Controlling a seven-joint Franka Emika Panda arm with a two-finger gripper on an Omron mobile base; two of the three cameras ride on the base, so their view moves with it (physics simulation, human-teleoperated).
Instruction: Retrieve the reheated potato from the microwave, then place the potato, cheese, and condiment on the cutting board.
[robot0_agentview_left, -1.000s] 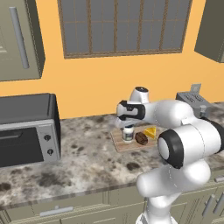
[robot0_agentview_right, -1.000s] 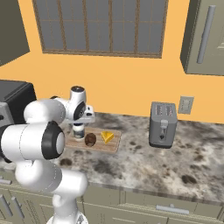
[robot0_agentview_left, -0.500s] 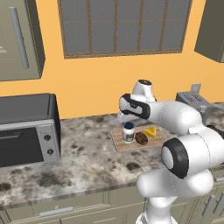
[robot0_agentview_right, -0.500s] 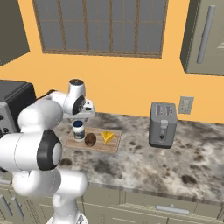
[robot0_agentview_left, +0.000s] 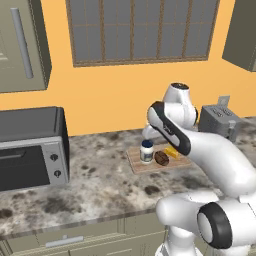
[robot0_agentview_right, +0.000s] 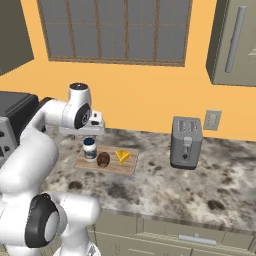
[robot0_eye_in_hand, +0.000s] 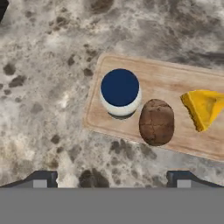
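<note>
Gripper (robot0_eye_in_hand: 112, 179): fingers spread wide, holding nothing, above board.
Board (robot0_eye_in_hand: 166, 81) carries jar (robot0_eye_in_hand: 120, 92), potato (robot0_eye_in_hand: 156, 121), cheese (robot0_eye_in_hand: 203, 108); jar just beside potato.
Judgement: placement complete. Retreat straight up, avoid clipping jar.
Microwave (robot0_agentview_left: 31, 147) well apart.

Condiment (robot0_eye_in_hand: 120, 92), potato (robot0_eye_in_hand: 156, 121), cheese (robot0_eye_in_hand: 203, 108) on cutting board (robot0_eye_in_hand: 166, 78), speckled counter (robot0_eye_in_hand: 48, 87)

Rendered home kitchen: speckled granite counter (robot0_agentview_left: 95, 185) under a brown-framed window (robot0_agentview_left: 142, 30) on an orange wall. Left of the window, a toaster oven (robot0_agentview_left: 30, 147); right of it, a grey toaster (robot0_agentview_right: 185, 142), wall outlet (robot0_agentview_right: 212, 120), olive cabinets (robot0_agentview_right: 235, 40).
</note>
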